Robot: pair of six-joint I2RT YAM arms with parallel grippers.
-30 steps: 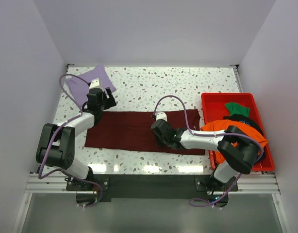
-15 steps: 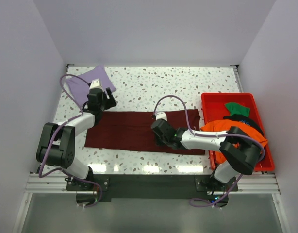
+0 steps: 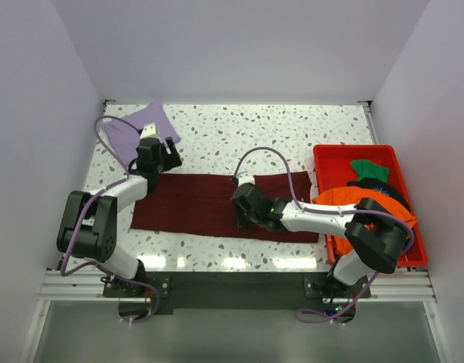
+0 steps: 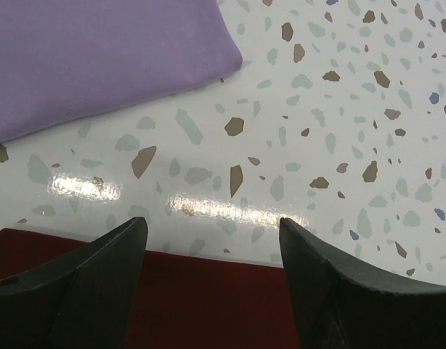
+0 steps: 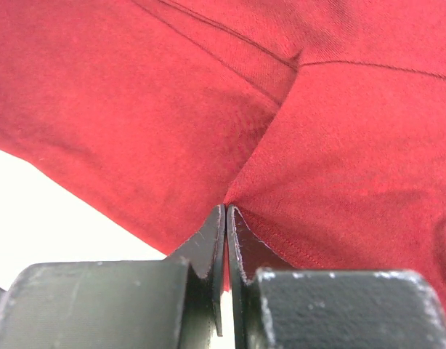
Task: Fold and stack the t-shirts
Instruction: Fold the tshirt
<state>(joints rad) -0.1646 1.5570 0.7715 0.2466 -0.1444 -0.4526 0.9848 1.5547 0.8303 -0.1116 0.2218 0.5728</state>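
Right gripper (image 5: 226,212) clamps a fold of the dark maroon cloth t-shirt (image 5: 136,94) near the speckled table's (image 4: 317,109) front edge; left gripper (image 4: 210,236) hovers open.

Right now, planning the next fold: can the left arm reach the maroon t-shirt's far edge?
Probably yes: the left gripper hangs open right over the far edge of the maroon t-shirt, nothing between.
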